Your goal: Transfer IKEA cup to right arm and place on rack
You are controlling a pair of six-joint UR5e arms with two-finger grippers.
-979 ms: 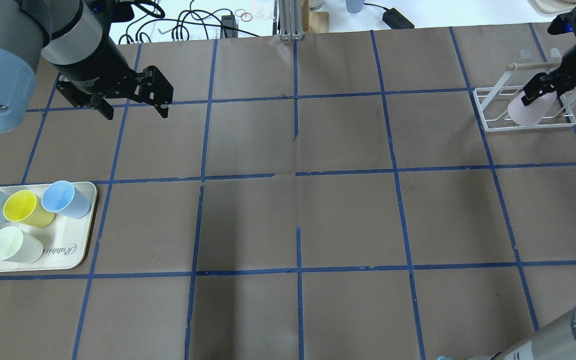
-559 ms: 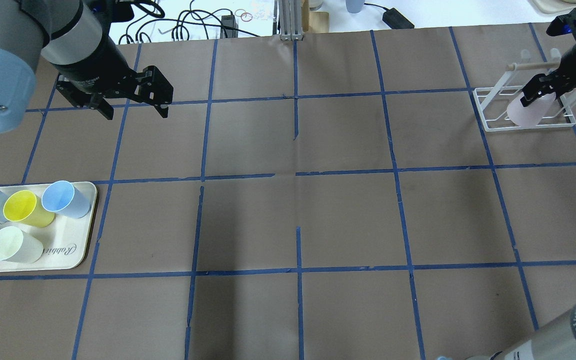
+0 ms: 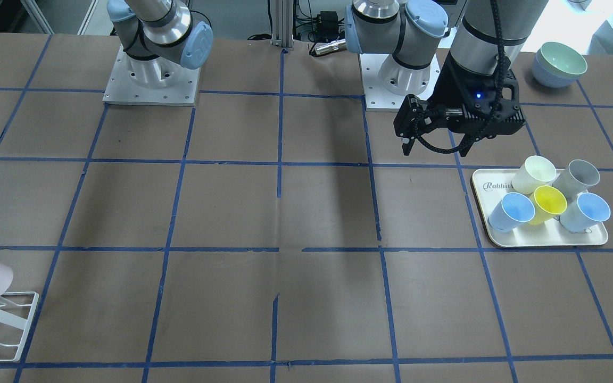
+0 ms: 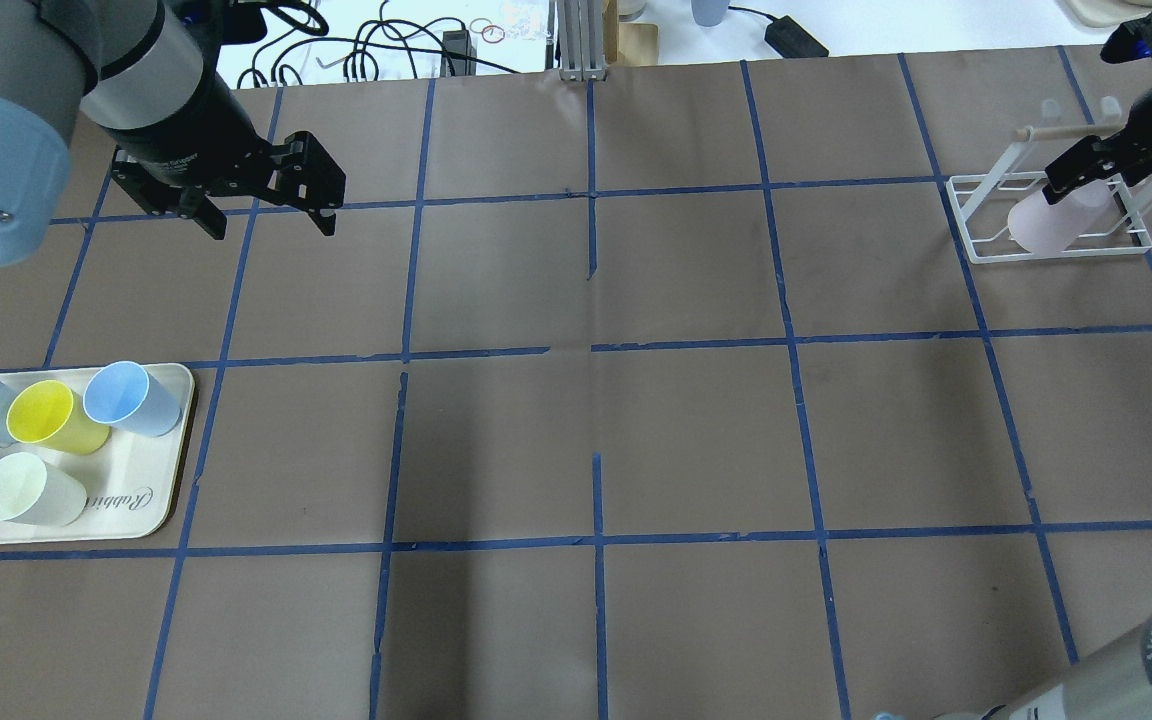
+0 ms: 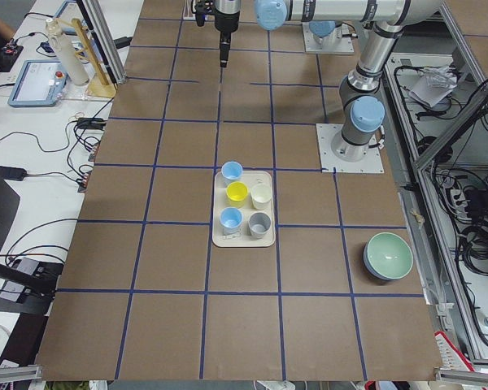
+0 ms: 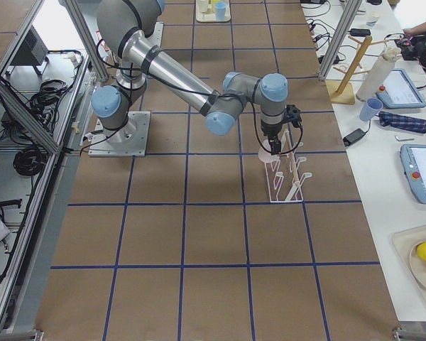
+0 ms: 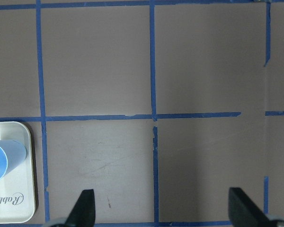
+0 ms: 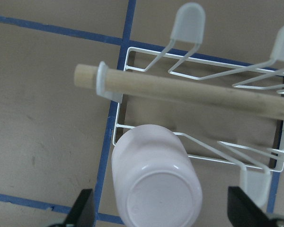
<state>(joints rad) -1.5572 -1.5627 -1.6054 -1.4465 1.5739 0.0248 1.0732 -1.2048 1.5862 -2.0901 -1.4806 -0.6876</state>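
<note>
The pale pink IKEA cup (image 8: 154,184) sits upside down and tilted on a prong of the white wire rack (image 8: 190,19), below its wooden peg (image 8: 189,92). In the overhead view the cup (image 4: 1046,222) leans on the rack (image 4: 1066,251) at the far right. My right gripper (image 4: 1086,172) is open just above the cup. In the right wrist view its fingers (image 8: 85,208) stand apart on both sides of the cup without touching it. My left gripper (image 4: 268,222) is open and empty, hovering over the table at the far left (image 7: 163,213).
A cream tray (image 4: 161,500) at the near left holds several cups: blue, yellow, pale yellow and grey (image 3: 548,201). Stacked bowls (image 3: 559,64) stand beside the left arm's base. Cables and a post lie along the table's far edge.
My right gripper has opened wider above the pink cup. The cup has settled slightly lower on the rack. The left arm has not moved.
</note>
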